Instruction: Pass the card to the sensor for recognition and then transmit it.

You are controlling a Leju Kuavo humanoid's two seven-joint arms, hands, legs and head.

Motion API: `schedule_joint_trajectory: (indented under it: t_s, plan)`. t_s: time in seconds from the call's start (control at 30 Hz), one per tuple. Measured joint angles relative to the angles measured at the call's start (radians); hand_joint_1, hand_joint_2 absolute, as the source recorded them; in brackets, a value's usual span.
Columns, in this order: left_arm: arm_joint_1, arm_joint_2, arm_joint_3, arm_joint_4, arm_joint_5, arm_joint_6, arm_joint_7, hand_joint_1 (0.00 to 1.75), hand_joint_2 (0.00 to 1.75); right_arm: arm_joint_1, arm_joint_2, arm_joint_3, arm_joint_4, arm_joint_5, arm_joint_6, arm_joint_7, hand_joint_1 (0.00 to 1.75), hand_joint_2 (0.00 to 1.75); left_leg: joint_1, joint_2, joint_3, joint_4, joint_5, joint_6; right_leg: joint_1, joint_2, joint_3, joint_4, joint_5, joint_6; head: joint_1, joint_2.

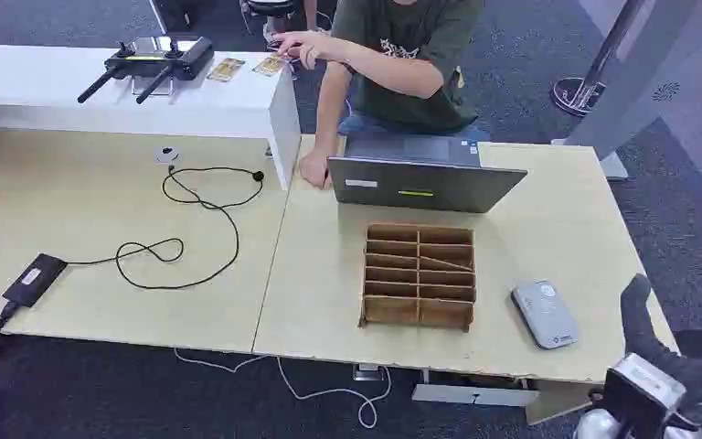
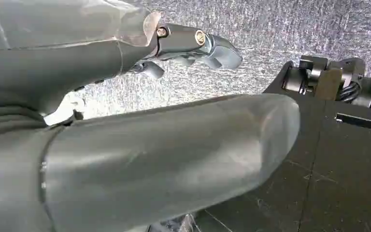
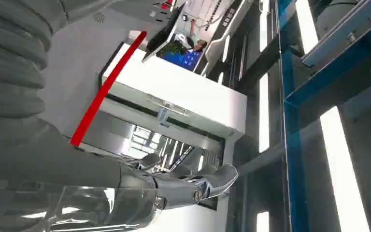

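Note:
Two yellowish cards (image 1: pixel 226 69) (image 1: pixel 270 65) lie on the white raised counter (image 1: pixel 101 91) at the back left. A person's hand (image 1: pixel 297 43) hovers at the right one. The grey rounded sensor (image 1: pixel 545 314) lies flat on the table near its front right edge. My right hand (image 1: pixel 667 370) (image 3: pixel 174 186) stands off the table's front right corner, to the right of the sensor, fingers stretched out and holding nothing. My left hand (image 2: pixel 125 145) hangs low over the grey carpet, its thumb and fingers apart, with nothing in it.
A wooden divided box (image 1: pixel 418 274) stands mid-table, left of the sensor. Behind it is an open laptop (image 1: pixel 425 180) with the person leaning on the table. A remote controller (image 1: pixel 151 59) sits on the counter. A black power pack (image 1: pixel 33 279) and looped cable (image 1: pixel 192 219) lie on the left table.

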Motion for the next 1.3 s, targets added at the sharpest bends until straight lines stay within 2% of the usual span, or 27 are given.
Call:
schedule_joint_trajectory:
  t_s: [1.3]
  plan:
    - [0.000,0.000,0.000,0.000,-0.005,0.000,-0.002,0.00,0.00,0.000,0.000,0.000,-0.003,0.014,0.000,0.004,0.00,1.75,0.000,0.000,0.000,0.000,0.000,0.000,0.000,0.000,0.000,0.000,0.000,0.000,0.000,0.000]
